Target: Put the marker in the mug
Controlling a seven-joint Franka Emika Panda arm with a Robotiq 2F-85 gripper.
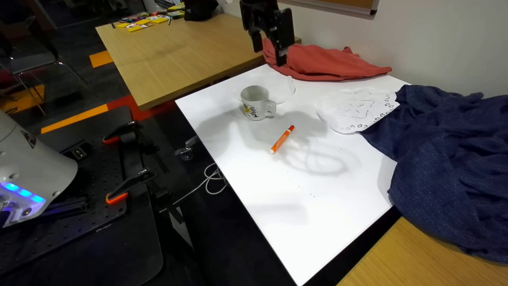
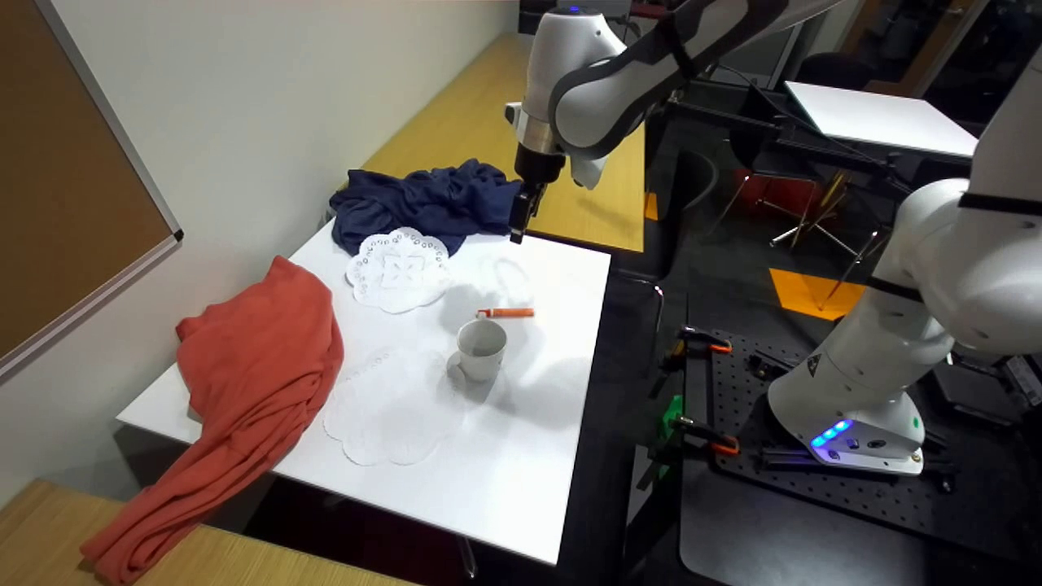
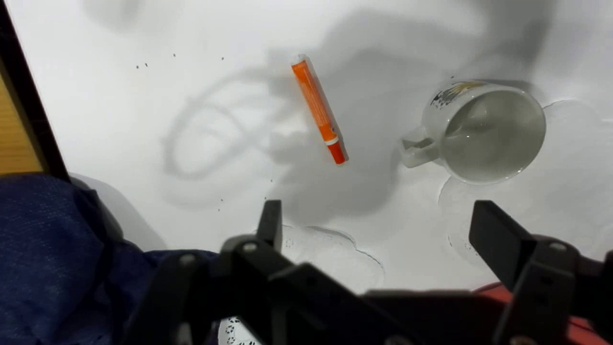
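Orange marker lies on the white worktop, upper centre of the wrist view, apart from the mug at upper right. Claw hangs above the worktop, jaws spread wide apart. Wrist view looks down into the mug's grey interior; an exterior view shows its yellow flower print, with dark lettering too small to read. In an exterior view: white doilies, red cloth at left, blue cloth at upper centre. Upper left, in an exterior view only: yellow packs on a wooden table.
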